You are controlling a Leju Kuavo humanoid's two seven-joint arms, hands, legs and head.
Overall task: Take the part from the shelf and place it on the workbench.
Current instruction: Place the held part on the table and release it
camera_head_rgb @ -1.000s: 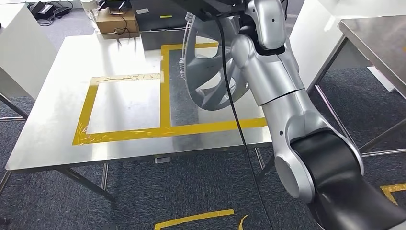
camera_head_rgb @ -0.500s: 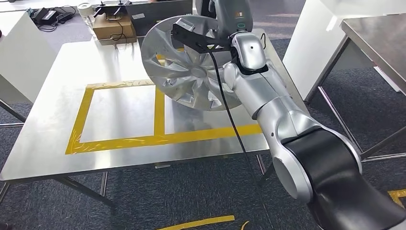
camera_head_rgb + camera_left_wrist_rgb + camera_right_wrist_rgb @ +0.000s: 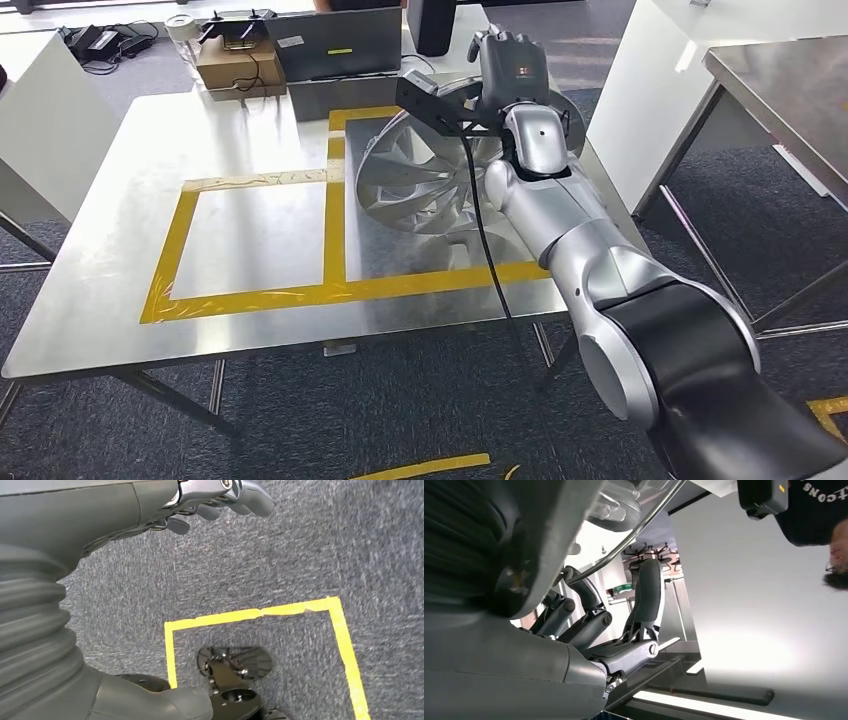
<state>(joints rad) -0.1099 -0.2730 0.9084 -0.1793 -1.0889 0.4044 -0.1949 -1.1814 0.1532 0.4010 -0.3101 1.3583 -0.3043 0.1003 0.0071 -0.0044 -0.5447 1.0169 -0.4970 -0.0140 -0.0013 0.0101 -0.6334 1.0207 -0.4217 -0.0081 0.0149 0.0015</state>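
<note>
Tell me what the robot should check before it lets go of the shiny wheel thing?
1. Right hand has a hold on the wheel cover: ok, its fingers are curled over the rim.
2. Wheel cover is over the workbench: ok.
3. Wheel cover is inside the yellow tape box on the right: ok.
4. Wheel cover lies flat: not ok, it is tilted on edge.
5. Lower rim touches the workbench: cannot tell.
6. Left hand is out of the way: ok, it hangs over the carpet holding nothing.
</note>
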